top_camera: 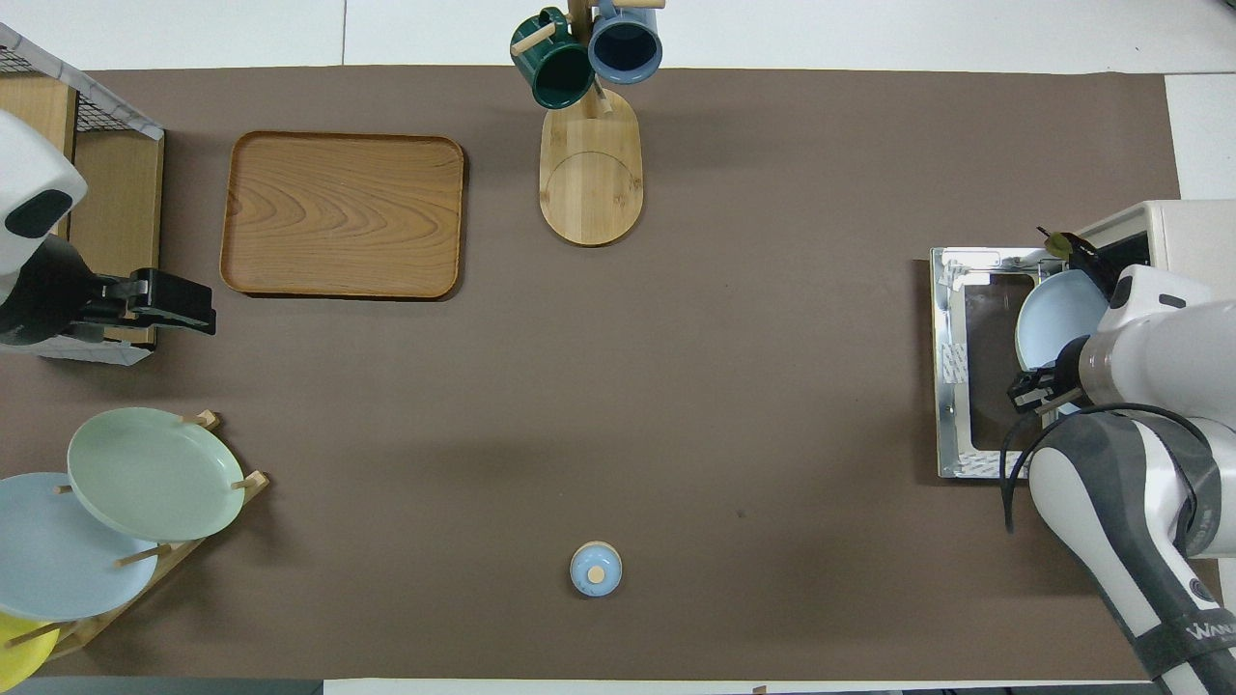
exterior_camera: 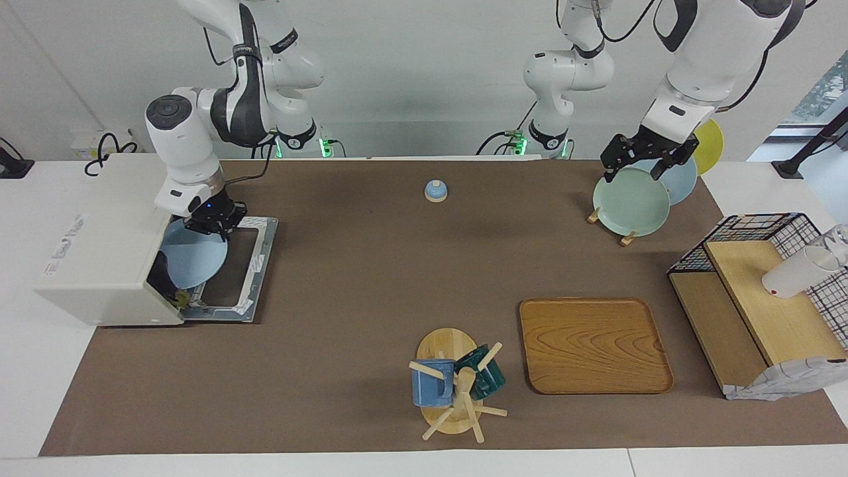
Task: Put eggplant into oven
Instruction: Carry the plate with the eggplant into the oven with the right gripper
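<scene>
The off-white oven stands at the right arm's end of the table, its door folded down flat. My right gripper is shut on the rim of a light blue plate, which is tilted into the oven's mouth. The plate's face is bare. Only the greenish stem end of the eggplant pokes out at the mouth's corner; its dark body is mostly hidden inside. Overhead, the eggplant shows at the edge of the plate. My left gripper waits open between the plate rack and the wooden tray.
A rack holding green, blue and yellow plates stands near the left arm. On the mat are a wooden tray, a mug tree and a small blue lid. A wire shelf stands at the left arm's end.
</scene>
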You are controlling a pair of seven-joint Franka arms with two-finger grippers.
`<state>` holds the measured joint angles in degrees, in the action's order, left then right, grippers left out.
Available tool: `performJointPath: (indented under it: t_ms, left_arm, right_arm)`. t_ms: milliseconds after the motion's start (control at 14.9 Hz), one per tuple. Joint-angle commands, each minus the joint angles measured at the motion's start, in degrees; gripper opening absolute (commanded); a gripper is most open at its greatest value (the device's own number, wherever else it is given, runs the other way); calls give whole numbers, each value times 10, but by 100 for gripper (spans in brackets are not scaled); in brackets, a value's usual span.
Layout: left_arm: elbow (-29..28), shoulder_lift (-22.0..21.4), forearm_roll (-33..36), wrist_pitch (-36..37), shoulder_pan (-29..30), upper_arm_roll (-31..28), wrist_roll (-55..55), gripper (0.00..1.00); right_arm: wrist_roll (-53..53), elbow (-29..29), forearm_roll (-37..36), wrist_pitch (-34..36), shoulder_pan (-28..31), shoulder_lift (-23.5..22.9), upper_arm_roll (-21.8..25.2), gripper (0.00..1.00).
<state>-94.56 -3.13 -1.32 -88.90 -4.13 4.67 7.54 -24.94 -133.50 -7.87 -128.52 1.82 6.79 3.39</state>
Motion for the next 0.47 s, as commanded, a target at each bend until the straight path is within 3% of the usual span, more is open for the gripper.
performJointPath:
  t_ms: [0, 67, 202, 336, 404]
  left_arm:
    - [0, -3, 0, 9, 7, 5, -5, 100]
    - [0, -3, 0, 9, 7, 4, -5, 100]
    - [0, -3, 0, 9, 7, 4, -5, 100]
    - [0, -3, 0, 9, 7, 4, -5, 100]
    - [0, -3, 0, 9, 7, 4, -5, 100]
  right_arm:
    - [-14, -11, 12, -11, 10, 2, -5, 27]
    - [-15, -9, 12, -9, 9, 2, -5, 34]
    - [-14, 4, 12, 1, 1, 0, -7, 36]
    - [-9, 30, 13, 32, -32, -2, -8, 36]
    - [-2, 41, 13, 41, -47, -5, -8, 28]
